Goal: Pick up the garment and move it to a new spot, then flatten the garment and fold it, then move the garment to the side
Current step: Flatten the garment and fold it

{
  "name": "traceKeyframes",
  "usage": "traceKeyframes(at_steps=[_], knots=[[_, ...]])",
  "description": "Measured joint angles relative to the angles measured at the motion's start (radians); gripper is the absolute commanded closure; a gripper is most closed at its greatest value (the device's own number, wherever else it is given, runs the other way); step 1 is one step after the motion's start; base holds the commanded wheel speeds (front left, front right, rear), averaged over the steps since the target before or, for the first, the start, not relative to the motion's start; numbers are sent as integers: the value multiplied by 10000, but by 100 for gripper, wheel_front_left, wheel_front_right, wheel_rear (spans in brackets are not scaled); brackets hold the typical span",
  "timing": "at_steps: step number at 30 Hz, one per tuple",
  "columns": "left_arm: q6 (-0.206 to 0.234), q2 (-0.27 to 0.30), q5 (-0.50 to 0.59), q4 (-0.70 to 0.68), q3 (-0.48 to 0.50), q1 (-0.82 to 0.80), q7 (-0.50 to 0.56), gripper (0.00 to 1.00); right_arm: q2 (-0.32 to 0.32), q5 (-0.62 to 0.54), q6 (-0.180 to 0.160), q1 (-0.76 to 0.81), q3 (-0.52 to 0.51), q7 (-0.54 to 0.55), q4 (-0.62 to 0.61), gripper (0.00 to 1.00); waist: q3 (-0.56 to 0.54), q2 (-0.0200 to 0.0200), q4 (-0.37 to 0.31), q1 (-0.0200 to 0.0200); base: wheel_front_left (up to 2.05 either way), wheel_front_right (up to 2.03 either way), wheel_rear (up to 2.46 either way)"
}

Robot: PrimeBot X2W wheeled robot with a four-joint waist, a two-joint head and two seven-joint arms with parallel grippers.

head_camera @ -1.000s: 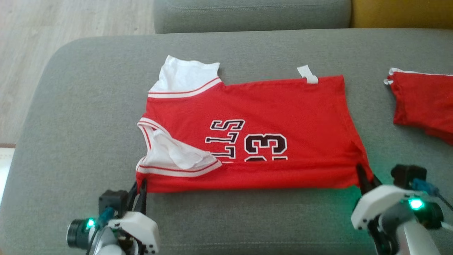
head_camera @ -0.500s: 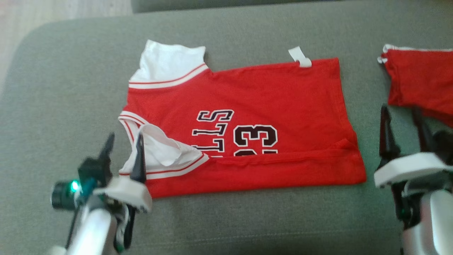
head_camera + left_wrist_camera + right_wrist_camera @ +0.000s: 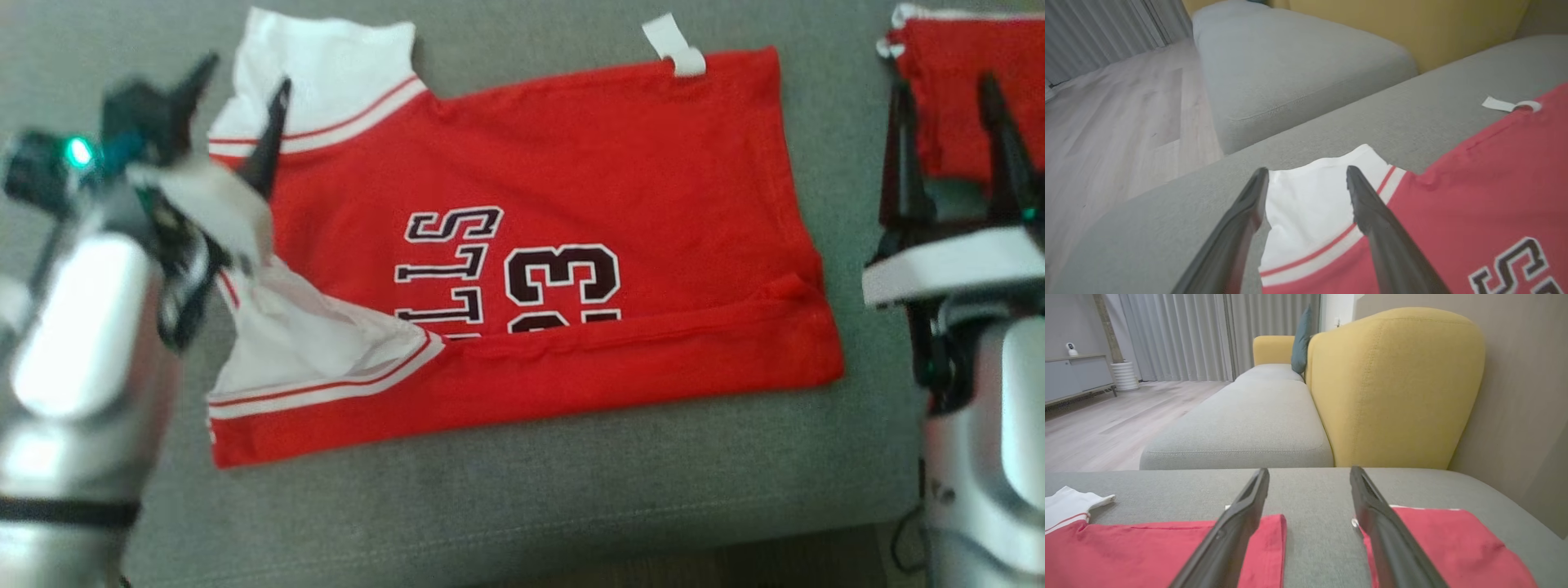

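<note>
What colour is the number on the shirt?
The number is black with white outlines; the head view shows it best.

Garment (image 3: 588,163): lies spread on the cushion (image 3: 506,506), its near edge folded over onto itself.
Tag (image 3: 673,45): at the garment's far edge, resting on the cushion.
Second garment (image 3: 947,122): right of the garment, on the same cushion, apart from it.
Left tool (image 3: 245,72): above the garment's left end.
Right tool (image 3: 943,82): right of the garment, over the second garment's near edge.
</note>
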Motion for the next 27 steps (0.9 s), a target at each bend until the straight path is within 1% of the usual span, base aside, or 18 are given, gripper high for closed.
traceKeyframes(at_steps=[1, 4, 7, 11, 13, 16, 21, 24, 27], knots=[[0, 0, 0, 0, 0, 0, 0, 0, 0, 0, 0, 0, 0, 0, 0, 0, 0, 0, 0, 0, 0, 0, 0], [-305, 412, -176, 844, -311, -1116, 882, 0, 0, 0, 0, -576, 314, 10, -65, 0, 458, 0, -216, 0, 0, 0, 0], [-322, 869, -512, 1674, -646, -2157, 1634, 0, -6, -42, 0, -1080, 550, 13, -151, 0, 910, 0, -468, 1, 0, 0, 0], [-387, 1521, -1175, 2483, -1630, -3762, 2696, 0, -10, -73, 0, -1786, 715, 88, -215, 0, 1512, 0, -848, 1, 0, 0, 0], [-395, 1829, -1375, 2786, -2096, -4354, 3022, 0, -12, -73, 0, -2149, 719, 88, -232, 0, 1760, 0, -1048, 1, 0, 0, 0], [-395, 2186, -1622, 3200, -2711, -4828, 3227, 0, -15, -73, 0, -2465, 761, 86, -270, 0, 2077, 0, -1307, 0, 0, 0, 0], [-395, 2487, -1873, 3745, -3302, -5353, 3160, 0, -15, -73, 0, -2482, 907, 84, -278, 0, 2400, 0, -1594, -2, 0, 0, 0], [-395, 2508, -1962, 4050, -3643, -5699, 3087, 0, -15, -75, 0, -2482, 968, 84, -278, 0, 2470, 0, -1652, -1, 0, 0, 0], [-382, 2491, -2431, 4165, -3925, -5731, 3089, 0, -15, -84, 0, -2481, 980, 84, -274, 0, 2456, 0, -1634, -2, 0, 0, 0]])
